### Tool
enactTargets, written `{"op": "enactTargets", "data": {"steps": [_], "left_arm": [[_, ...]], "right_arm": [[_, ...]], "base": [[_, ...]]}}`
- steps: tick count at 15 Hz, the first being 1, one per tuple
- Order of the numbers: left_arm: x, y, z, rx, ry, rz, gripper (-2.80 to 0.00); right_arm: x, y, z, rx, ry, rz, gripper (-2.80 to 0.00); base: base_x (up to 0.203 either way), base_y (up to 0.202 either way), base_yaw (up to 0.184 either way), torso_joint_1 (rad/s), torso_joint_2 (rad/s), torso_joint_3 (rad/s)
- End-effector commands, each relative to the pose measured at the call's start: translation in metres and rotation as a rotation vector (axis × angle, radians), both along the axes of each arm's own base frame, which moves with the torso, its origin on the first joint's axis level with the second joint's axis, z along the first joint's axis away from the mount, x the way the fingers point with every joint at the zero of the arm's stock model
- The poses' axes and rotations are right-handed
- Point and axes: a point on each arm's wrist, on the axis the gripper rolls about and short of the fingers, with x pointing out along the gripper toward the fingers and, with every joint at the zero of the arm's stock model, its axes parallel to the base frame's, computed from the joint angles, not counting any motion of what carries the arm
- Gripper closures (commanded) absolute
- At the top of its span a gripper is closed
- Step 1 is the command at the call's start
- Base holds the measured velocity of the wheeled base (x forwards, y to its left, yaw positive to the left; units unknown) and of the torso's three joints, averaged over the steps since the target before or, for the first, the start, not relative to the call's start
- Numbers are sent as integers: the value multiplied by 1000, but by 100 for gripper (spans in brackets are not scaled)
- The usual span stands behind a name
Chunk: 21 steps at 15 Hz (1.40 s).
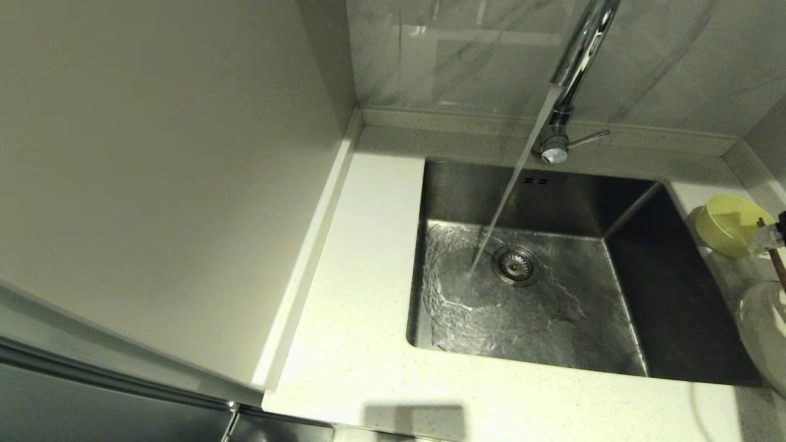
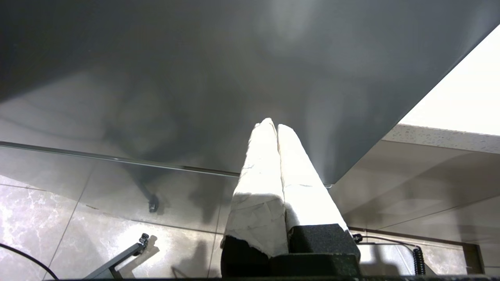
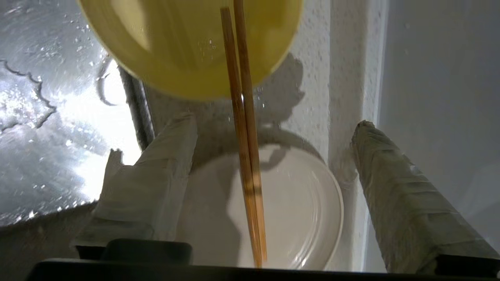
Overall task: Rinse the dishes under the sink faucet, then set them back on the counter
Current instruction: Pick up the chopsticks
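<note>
My right gripper (image 3: 275,121) stands open over the counter to the right of the sink (image 1: 632,184). The brown chopsticks (image 3: 244,128) run free down the wide gap between its fingers, touching neither. Their far ends lie over the pale-yellow bowl (image 3: 187,47) and their near ends over the cream plate (image 3: 297,207). In the head view the bowl (image 1: 731,224), chopsticks (image 1: 778,265) and plate (image 1: 764,331) sit at the right edge. The chrome faucet (image 1: 574,73) is running, and its stream (image 1: 509,190) lands left of the drain (image 1: 517,265). My left gripper (image 2: 273,125) is shut and empty.
The white speckled counter (image 1: 356,258) wraps round the sink's left and front sides. A beige wall panel (image 1: 153,184) rises on the left. A raised back edge runs close beside the plate and bowl. My left arm hangs low over the tiled floor beside a dark cabinet front.
</note>
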Motion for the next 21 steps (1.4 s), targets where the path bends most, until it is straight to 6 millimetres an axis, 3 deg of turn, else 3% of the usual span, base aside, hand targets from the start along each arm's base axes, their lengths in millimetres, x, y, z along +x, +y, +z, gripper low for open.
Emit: {"op": "enactTargets", "data": {"steps": [1,14,15,21], "left_arm": [[0,0,0,-1,-2,0,0],[0,0,0,-1,-2,0,0],[0,0,0,-1,-2,0,0],[0,0,0,-1,-2,0,0]], "right_arm": [[5,-3,-15,-13,17,11,-280],[21,-11,-36,-2,44,13,-280],[21,-11,-36,-5,42,12,0],[21,-10,-39,-3,53,17,0]], "base": [[0,0,0,0,0,0],[0,0,0,0,0,0],[0,0,0,0,0,0],[0,0,0,0,0,0]]}}
